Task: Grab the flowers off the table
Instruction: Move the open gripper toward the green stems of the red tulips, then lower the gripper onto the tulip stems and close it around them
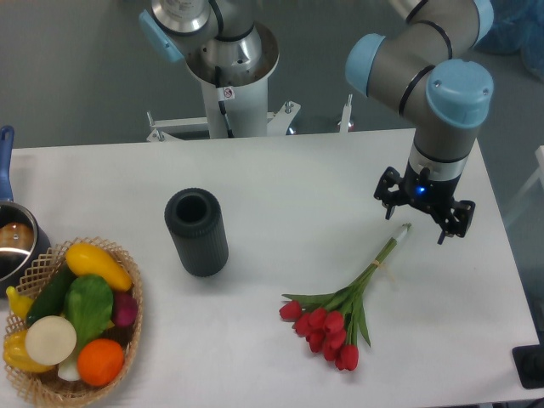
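The flowers (340,310) lie flat on the white table (280,178) at the front right: red tulip heads toward the front, thin green stems running up and right to a pale cut end near the gripper. My gripper (422,221) hangs from the arm at the right, just above and right of the stem ends. Its dark fingers (387,194) are spread apart and hold nothing.
A dark cylindrical container (196,231) stands at the table's middle left. A wicker basket (127,331) with fruit and vegetables sits at the front left corner. A metal pot (13,246) with a blue handle is at the left edge. The robot base (229,76) is behind.
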### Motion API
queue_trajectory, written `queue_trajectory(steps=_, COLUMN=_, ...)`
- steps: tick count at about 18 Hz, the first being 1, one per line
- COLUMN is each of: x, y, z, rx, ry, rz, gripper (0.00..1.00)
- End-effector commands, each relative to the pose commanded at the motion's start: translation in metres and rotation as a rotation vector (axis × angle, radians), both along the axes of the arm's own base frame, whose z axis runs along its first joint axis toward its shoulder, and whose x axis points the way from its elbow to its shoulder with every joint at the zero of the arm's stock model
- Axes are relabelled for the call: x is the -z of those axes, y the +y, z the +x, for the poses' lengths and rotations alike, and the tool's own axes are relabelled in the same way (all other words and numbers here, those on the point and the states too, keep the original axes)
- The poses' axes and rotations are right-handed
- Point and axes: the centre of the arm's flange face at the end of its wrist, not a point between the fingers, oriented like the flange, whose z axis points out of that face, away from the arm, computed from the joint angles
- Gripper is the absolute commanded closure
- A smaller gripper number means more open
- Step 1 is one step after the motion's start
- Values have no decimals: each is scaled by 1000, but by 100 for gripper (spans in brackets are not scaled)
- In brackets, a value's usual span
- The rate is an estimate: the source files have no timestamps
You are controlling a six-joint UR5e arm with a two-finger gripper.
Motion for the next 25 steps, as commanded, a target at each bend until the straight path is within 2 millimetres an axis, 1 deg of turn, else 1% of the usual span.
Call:
queue_trajectory(steps=6, x=6, y=1, z=4, rx=2, ry=-12, rz=-3, gripper=0)
queue_trajectory(steps=8, x=16, y=0, z=9, rx=-6, ry=-14, rz=-1, gripper=0)
queue_trajectory(steps=11, x=40, y=-3, z=17, rx=-3, ry=32, rz=26, gripper=0)
queue_trajectory(steps=13, x=55, y=-4, z=24, rx=-3, ry=18, rz=22, gripper=0)
queue_trajectory(steps=14, x=58, y=-3, z=26, rx=0, ry=15, rz=21, gripper=0)
queue_trajectory(steps=15, x=60, y=1, z=28, rx=8, ry=15, rz=21, gripper=0)
queue_trajectory(steps=17, x=69, y=6, z=30, rx=11, ry=19, rz=22, gripper=0)
queue_trajectory(steps=20, x=81, y=24, z=36, rx=25, ry=15, rz=17, gripper=0)
queue_trajectory(steps=24, x=92, y=58, z=44, rx=26, ry=4, rz=20, gripper=0)
queue_trajectory(steps=25, x=93, y=72, z=43, rx=0, ry=6, rz=31, gripper=0)
